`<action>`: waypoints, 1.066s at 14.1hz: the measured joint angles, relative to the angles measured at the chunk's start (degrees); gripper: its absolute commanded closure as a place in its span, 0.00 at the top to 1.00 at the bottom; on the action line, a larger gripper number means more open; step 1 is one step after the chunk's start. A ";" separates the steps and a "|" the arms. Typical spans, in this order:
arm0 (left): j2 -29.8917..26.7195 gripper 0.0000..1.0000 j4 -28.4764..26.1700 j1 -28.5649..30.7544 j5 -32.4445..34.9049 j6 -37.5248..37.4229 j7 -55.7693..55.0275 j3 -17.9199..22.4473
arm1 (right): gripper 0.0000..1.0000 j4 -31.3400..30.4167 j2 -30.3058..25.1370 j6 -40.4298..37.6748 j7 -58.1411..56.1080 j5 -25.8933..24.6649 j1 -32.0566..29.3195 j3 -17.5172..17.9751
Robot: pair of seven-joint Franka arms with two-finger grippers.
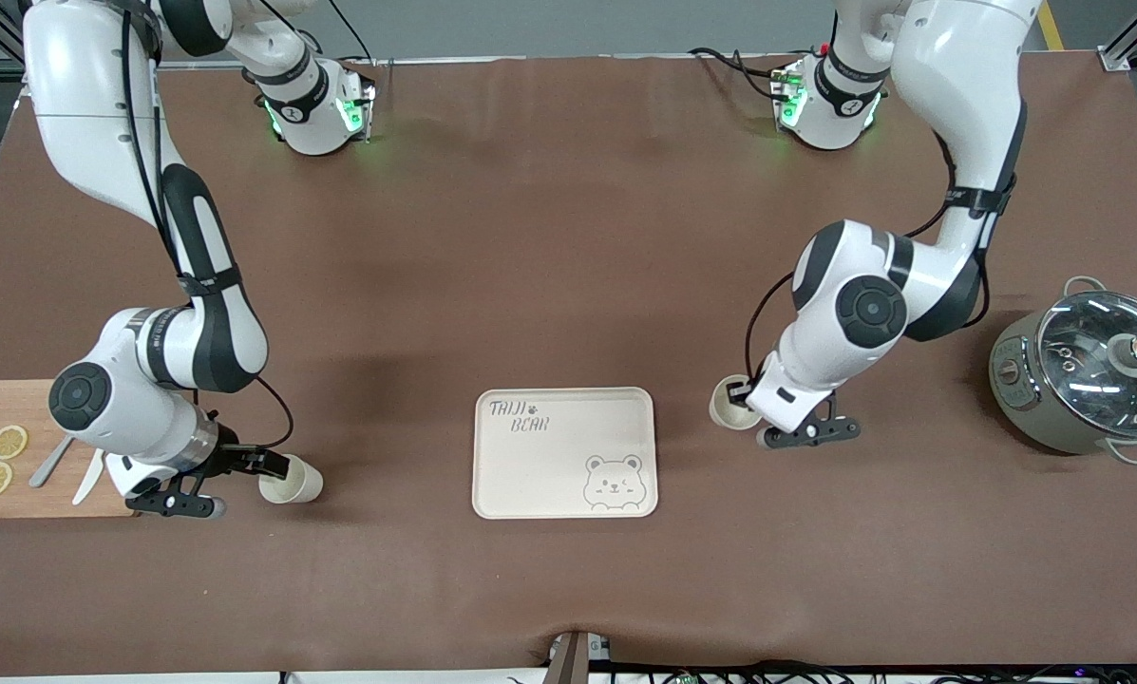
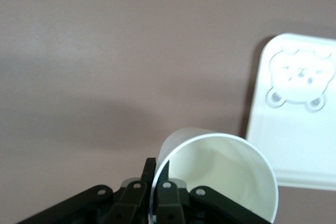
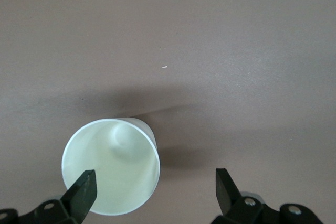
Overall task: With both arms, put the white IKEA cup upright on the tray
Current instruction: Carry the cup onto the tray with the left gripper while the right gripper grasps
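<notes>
The cream tray [image 1: 530,475] with the bear drawing lies in the middle of the table, near the front camera, with nothing on it. One white cup [image 1: 728,407] is beside the tray toward the left arm's end. My left gripper [image 1: 741,393] is shut on its rim. In the left wrist view the fingers [image 2: 168,186] pinch the rim of this cup [image 2: 220,174], and the tray [image 2: 299,129] is close by. A second white cup [image 1: 294,481] stands upright toward the right arm's end. My right gripper [image 1: 270,465] is open at its mouth. In the right wrist view one finger [image 3: 84,190] overlaps this cup's [image 3: 113,166] mouth.
A wooden cutting board [image 1: 27,499] with two lemon slices [image 1: 8,442] and a knife [image 1: 88,475] lies at the right arm's end, next to the right arm's wrist. A grey pot with a glass lid [image 1: 1090,370] stands at the left arm's end.
</notes>
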 measured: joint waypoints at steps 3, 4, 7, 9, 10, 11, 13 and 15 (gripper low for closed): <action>2.56 0.00 4.21 -1.85 0.00 -0.21 -4.10 -0.05 | 1.00 0.22 1.45 2.11 -1.86 0.00 -0.12 -0.07; 3.67 0.00 5.75 -3.05 0.00 -0.35 -5.92 -0.02 | 1.00 0.28 1.90 2.79 -2.02 0.00 -0.16 -0.09; 8.95 0.00 11.69 -6.55 0.00 -0.39 -11.49 0.12 | 1.00 0.41 2.95 4.61 -2.11 0.00 -0.23 -0.10; 11.84 0.00 13.89 -8.13 0.00 -0.39 -12.87 0.36 | 1.00 0.42 3.44 5.50 -2.11 0.01 -0.24 -0.10; 12.68 0.00 14.38 -8.66 0.00 -0.39 -13.26 0.40 | 1.00 0.42 3.60 5.79 -2.11 0.02 -0.24 -0.10; 13.23 0.00 14.70 -9.15 0.00 -0.40 -13.86 0.41 | 1.00 0.42 3.80 6.45 -2.11 0.02 -0.25 -0.10; 13.99 0.00 14.95 -10.29 0.00 -0.40 -14.78 0.66 | 1.00 0.43 4.22 7.73 -2.11 0.02 -0.21 -0.08; 15.30 0.00 15.32 -12.46 0.00 -0.17 -15.08 2.42 | 0.84 0.44 4.41 7.91 -2.11 0.02 -0.19 -0.07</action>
